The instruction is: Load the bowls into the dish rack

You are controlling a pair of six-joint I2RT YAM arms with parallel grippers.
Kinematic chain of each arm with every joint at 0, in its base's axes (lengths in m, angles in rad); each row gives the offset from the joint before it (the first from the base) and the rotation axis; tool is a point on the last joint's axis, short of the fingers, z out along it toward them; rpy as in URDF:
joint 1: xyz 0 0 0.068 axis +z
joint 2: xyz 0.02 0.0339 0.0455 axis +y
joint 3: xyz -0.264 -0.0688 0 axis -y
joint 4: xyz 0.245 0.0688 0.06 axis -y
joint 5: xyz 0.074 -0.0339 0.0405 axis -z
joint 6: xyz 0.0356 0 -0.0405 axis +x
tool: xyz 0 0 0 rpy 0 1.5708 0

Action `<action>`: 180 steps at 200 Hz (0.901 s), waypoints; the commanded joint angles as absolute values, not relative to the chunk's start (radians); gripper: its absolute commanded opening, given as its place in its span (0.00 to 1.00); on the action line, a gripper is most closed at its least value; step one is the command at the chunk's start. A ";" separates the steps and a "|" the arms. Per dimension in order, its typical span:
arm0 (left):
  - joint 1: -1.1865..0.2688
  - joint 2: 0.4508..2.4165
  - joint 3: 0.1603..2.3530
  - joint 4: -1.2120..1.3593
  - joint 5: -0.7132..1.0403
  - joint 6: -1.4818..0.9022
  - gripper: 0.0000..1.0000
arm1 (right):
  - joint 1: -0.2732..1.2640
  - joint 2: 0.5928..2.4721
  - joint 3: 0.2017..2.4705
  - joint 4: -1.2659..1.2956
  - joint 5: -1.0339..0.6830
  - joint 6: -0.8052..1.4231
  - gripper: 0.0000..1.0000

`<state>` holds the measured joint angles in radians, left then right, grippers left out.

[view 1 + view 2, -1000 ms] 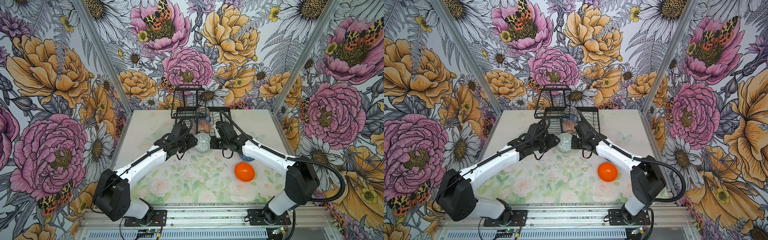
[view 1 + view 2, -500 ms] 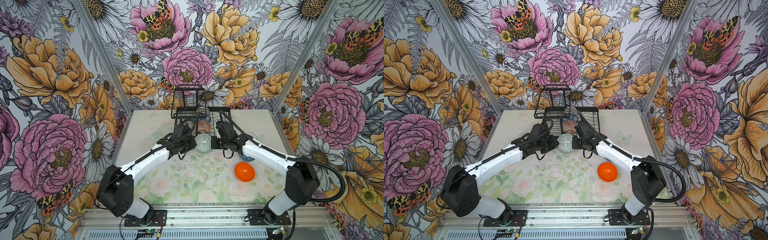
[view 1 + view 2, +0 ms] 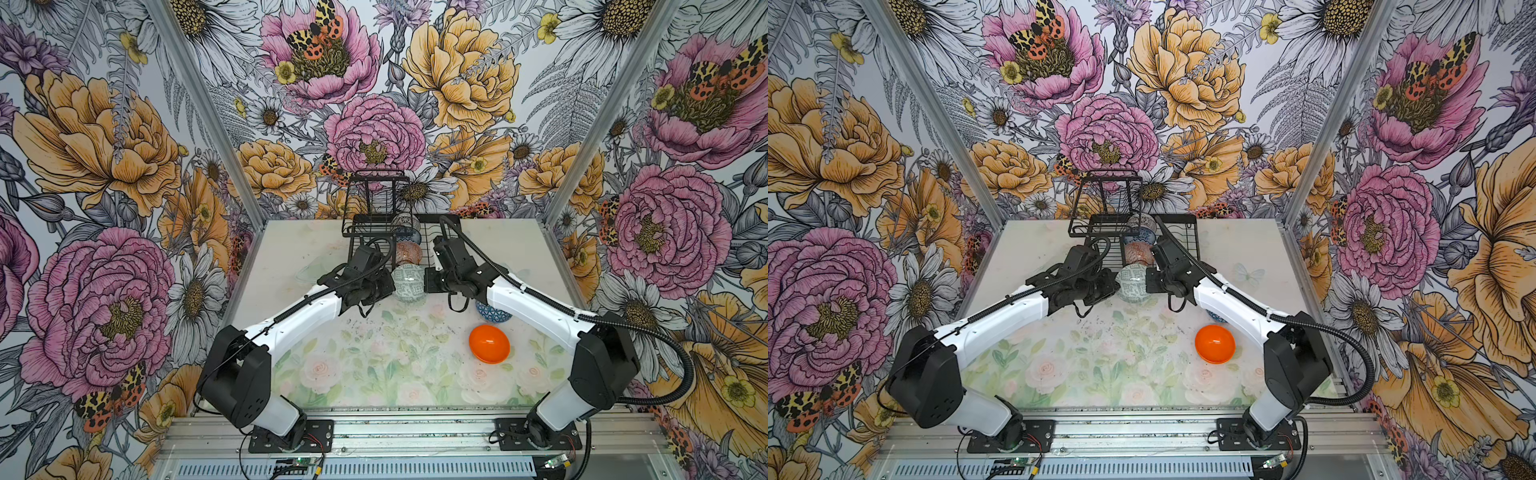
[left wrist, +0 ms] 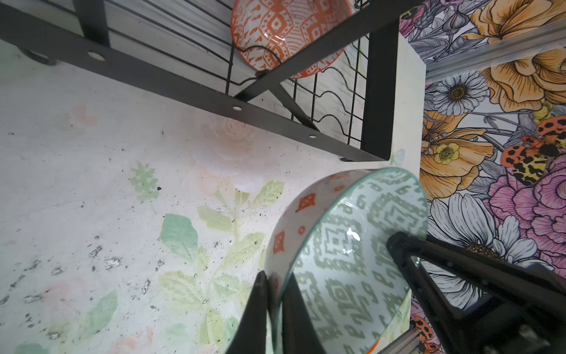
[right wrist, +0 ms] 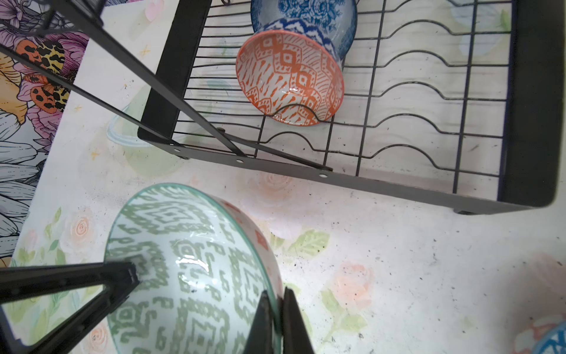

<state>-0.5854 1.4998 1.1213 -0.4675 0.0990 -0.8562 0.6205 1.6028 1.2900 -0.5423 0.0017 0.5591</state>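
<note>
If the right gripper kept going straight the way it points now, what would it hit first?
The right gripper, shut on the green-patterned bowl, seems to point steeply down, so probably the floral tabletop just short of the dish rack; remaining height is unclear.

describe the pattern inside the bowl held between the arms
Green diamond shapes on white inside the bowl, orange diamonds outside. Best in the right wrist view.

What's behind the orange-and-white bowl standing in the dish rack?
A blue-speckled bowl stands right behind the orange-and-white bowl, partly covered by it. A top view shows a third bowl farther back, mostly hidden.
</note>
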 commanded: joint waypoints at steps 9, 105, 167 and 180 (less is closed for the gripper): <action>-0.589 1.497 1.163 -0.439 0.054 -0.877 0.00 | 0.600 1.567 1.356 -0.487 -0.056 0.602 0.06; -0.609 1.493 1.253 -0.437 -0.058 -0.848 0.00 | 0.532 1.485 1.436 -0.505 -0.053 0.611 0.28; -0.649 1.466 1.359 -0.404 -0.151 -0.796 0.00 | 0.405 1.453 1.535 -0.506 -0.086 0.734 0.80; -0.667 1.453 1.371 -0.384 -0.196 -0.772 0.00 | 0.389 1.450 1.572 -0.506 -0.075 0.752 0.99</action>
<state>-0.6388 1.4998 1.3201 -0.4713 -0.1036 -0.8246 0.4164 1.4906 1.4956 -0.5198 -0.0723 0.7002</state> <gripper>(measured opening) 0.069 0.865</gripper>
